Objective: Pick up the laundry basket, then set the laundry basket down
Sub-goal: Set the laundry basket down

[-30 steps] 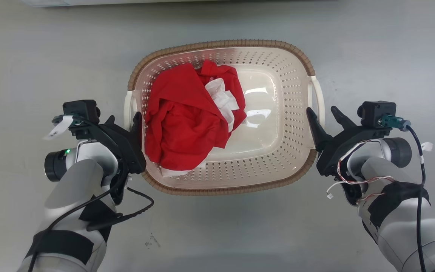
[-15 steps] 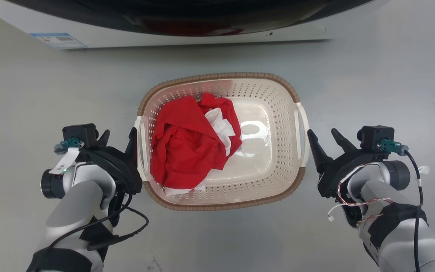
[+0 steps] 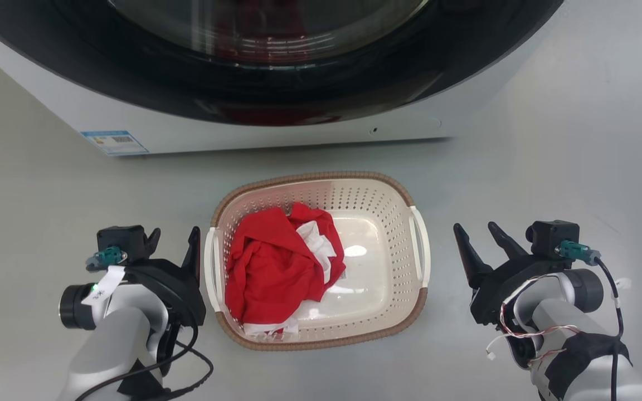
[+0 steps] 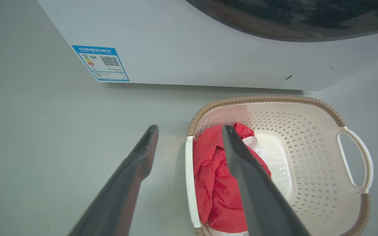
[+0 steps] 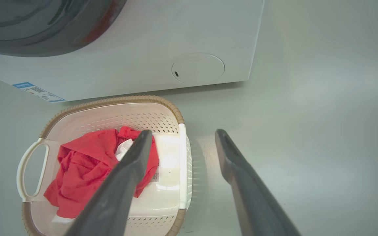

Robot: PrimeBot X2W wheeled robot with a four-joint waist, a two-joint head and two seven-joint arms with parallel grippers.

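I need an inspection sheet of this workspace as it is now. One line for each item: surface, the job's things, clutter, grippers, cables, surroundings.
Surface: smooth grey floor.
Job's things: laundry basket stands upright on the floor in front of the washing machine; it holds red clothing with a white piece in its left half.
Clutter: nothing seen.
Grippers: left gripper open, close beside the basket's left side; right gripper open, apart from its right side; neither holds anything.
Cables: black cable loops under the left wrist; second black cable and thin red-white wires on the right arm.
Surroundings: white washing machine, dark round door, blue label.
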